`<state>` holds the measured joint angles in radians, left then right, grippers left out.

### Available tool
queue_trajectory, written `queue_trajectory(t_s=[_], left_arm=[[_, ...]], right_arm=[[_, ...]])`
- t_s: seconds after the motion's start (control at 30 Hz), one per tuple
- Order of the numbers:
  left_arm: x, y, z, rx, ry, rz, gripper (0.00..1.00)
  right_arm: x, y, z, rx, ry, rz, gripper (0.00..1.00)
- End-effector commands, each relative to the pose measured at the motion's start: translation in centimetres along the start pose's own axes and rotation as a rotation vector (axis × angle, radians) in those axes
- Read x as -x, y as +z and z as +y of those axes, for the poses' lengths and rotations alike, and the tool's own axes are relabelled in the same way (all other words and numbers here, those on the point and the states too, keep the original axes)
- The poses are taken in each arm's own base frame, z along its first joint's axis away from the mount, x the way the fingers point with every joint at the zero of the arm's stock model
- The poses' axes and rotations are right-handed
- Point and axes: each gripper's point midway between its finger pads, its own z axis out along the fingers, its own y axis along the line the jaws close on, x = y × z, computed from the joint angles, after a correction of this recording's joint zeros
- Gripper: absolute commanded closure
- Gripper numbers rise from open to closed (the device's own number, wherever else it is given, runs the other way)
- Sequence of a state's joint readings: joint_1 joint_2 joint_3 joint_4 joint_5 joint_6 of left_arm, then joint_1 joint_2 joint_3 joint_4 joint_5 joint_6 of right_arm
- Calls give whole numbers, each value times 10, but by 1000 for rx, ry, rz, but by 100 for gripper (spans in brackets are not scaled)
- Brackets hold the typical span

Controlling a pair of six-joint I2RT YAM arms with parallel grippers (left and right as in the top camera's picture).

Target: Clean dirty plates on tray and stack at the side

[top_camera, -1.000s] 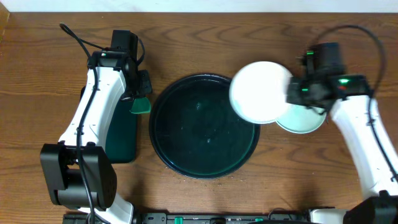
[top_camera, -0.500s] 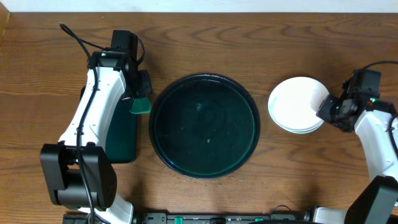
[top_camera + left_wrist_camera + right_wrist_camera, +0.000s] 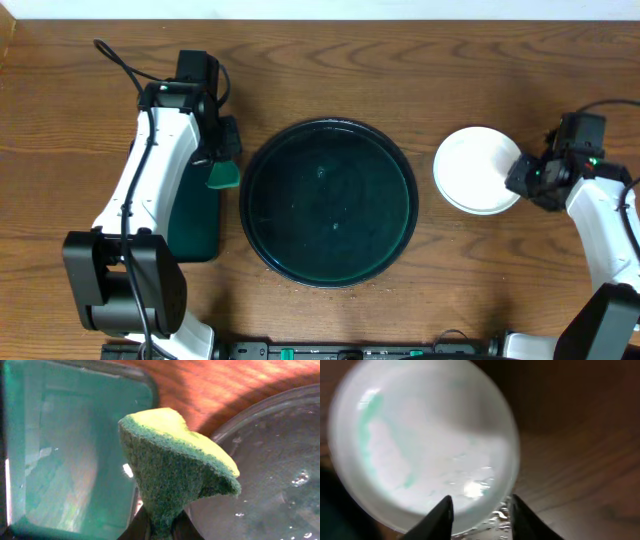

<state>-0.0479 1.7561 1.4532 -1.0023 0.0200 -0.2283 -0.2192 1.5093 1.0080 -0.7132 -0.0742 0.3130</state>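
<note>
The round tray (image 3: 330,205) in the middle of the frame is bare, and the plates (image 3: 476,170) sit stacked on the counter (image 3: 420,60) at centre right, so the stacking looks done. The cleaning is less sure. The right wrist view shows teal streaks across the left half of the top plate (image 3: 420,445) and a wet sheen near its lower rim. If the job is called finished here, a soiled plate stays on the pile. The right fingers (image 3: 522,178) are spread apart with nothing between them, and they straddle the plate's right edge. A careless pull-away could clip that rim and slide or tip the top plate, which seems slightly off centre on the ones below. At upper left, the left fingers (image 3: 226,158) are closed on a narrow corner of the green sponge (image 3: 175,470), which hangs between the rectangular tray (image 3: 195,225) and the round one. With so small a pinch, the sponge might slip out or drip onto the wood.
</note>
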Motion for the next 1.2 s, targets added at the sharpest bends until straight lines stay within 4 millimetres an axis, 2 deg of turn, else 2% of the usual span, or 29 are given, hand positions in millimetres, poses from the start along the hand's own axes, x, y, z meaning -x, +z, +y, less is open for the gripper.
queue_trajectory(t_s=[0.0,0.17,0.27,0.37,0.53,0.6,0.73,0.87,0.93,1.0,1.1,1.17], left_arm=[[0,-1,24,29,-11,19,93],[5,1,53,42,37,23,93],[8,11,72,49,70,15,93],[3,22,82,54,42,33,93],[-9,43,85,58,37,76,92],[-13,51,85,58,37,93,85],[-14,51,86,59,32,98,50],[-11,31,84,49,10,73,43],[-8,9,83,45,9,39,41],[-4,-16,83,42,8,-18,35],[-3,-47,82,36,4,-110,30],[-2,-64,82,32,3,-164,29]], right_arm=[[14,-25,53,136,-159,-50,62],[5,-34,104,212,-287,-70,59],[-6,-36,132,244,-367,-86,59],[-11,-37,144,249,-404,-99,59],[-18,-38,152,262,-430,-94,60],[-19,-38,152,259,-430,-89,60],[-21,-37,150,253,-431,-79,60],[-22,-38,149,252,-430,-74,60],[-23,-40,148,248,-443,-69,59],[-23,-47,148,247,-463,-71,57],[-16,-70,150,247,-472,-78,51],[-11,-94,151,247,-497,-87,40]])
